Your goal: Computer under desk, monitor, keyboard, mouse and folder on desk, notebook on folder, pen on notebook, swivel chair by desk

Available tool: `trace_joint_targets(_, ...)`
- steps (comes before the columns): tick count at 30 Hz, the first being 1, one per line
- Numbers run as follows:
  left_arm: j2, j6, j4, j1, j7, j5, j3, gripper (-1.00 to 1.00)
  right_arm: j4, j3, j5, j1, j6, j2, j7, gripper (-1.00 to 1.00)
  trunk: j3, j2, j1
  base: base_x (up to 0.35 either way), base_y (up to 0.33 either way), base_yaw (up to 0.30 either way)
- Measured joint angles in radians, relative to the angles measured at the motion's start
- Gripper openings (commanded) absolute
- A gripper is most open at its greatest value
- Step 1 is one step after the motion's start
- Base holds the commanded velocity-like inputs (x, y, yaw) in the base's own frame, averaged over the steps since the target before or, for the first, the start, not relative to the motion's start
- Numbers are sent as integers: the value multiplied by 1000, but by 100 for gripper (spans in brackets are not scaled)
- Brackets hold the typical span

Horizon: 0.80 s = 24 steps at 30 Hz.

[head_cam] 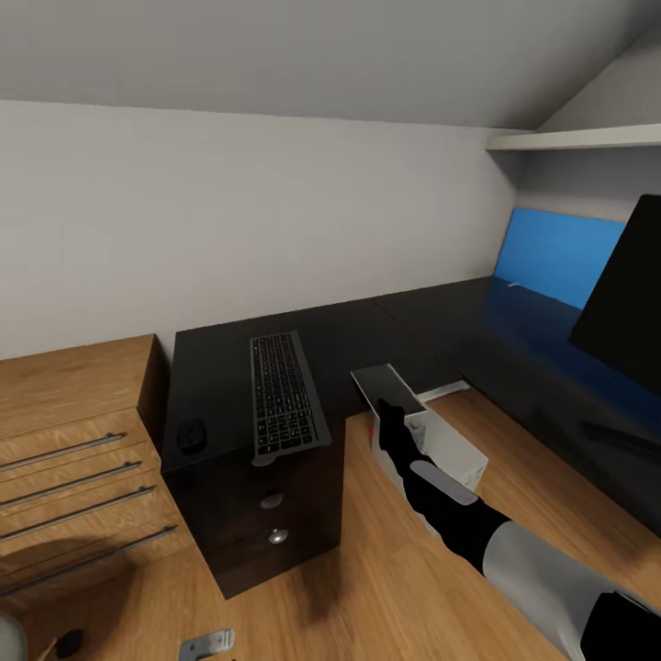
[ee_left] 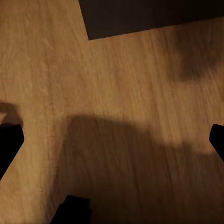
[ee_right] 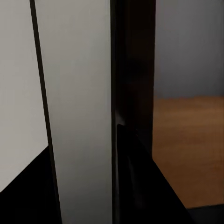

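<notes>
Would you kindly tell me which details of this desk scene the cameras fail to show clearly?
- Right gripper, head view: its fingers merge with the computer, so its grip is unclear.
- Monitor, head view: cut off by the picture's edge; stand and base unseen.
- Computer, right wrist view: too close; a pale panel is all that reads.
- Left gripper, left wrist view: dark fingertips at the edges, over wooden floor.

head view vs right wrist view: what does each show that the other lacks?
Head view alone: the slim black keyboard and small black mouse on the long black desk, the wide black monitor, the light wooden dresser.

Right wrist view alone: a close look along a pale grey side panel, the right end effector's dark fingers against it.

Shared: the light grey computer tower, the wooden floor.
</notes>
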Motion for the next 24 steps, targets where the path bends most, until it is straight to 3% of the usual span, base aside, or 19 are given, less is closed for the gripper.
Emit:
trace_joint_targets(4,-4,-2,-4,0,-1,-3,-1,100,0,6,6,3,11,-6,5,-100,0,0,0,0,0,0)
trace_joint_targets(8,-9,-4,-7,0,2,-2,0,100,0,10,27,2,29,6,5,-100,0,0,0,0,0,0)
trace_joint_targets(19,-9,-58,-4,0,-1,0,-3,100,-2,15,15,3,-3,14,-2,-100,0,0,0,3,0,0)
trace_joint_targets(24,-9,-86,-4,0,-2,1,-3,100,-2,15,14,3,-2,14,-2,-100,0,0,0,149,39,0)
